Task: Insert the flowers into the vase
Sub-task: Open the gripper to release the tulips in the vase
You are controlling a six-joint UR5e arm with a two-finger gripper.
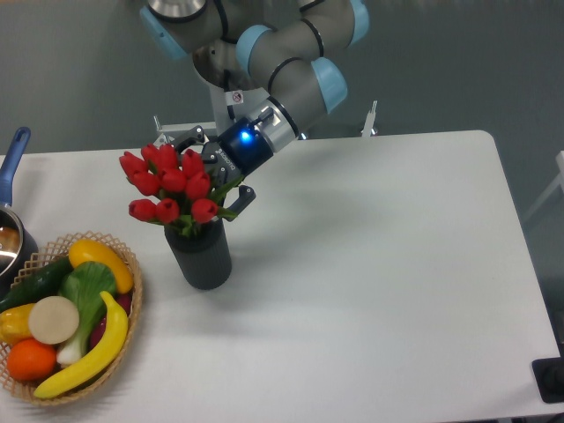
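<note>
Tulips (169,187), a tight red bunch with short green stems and leaves, stand with their stems down in the mouth of the vase (202,256); the buds spread wider than the vase rim and lean slightly toward ten o'clock; the vase, a dark matte cylinder, stands upright on the white table (379,282), left of the table's middle; the gripper (222,173) sits just at two o'clock from the bunch, its dark fingers lying against the right side of the buds and leaves; one finger (244,199) curves out at the bunch's lower right, another shows behind the top of the buds; whether the jaws clamp the stems or merely lie beside them cannot be told, since the flowers hide the contact; a blue light glows on the gripper's wrist ring (244,141), and the grey arm with pale blue joint caps (300,62) rises toward one o'clock out of the top of the view; at eight o'clock from the vase, near it but not touching, a wicker basket (132,330) holds toy fruit and vegetables, among them a yellow banana (92,357) and an orange (31,359); at the left edge, at nine o'clock from the vase, a metal pot (11,242) with a blue handle is partly cut off by the frame.
</note>
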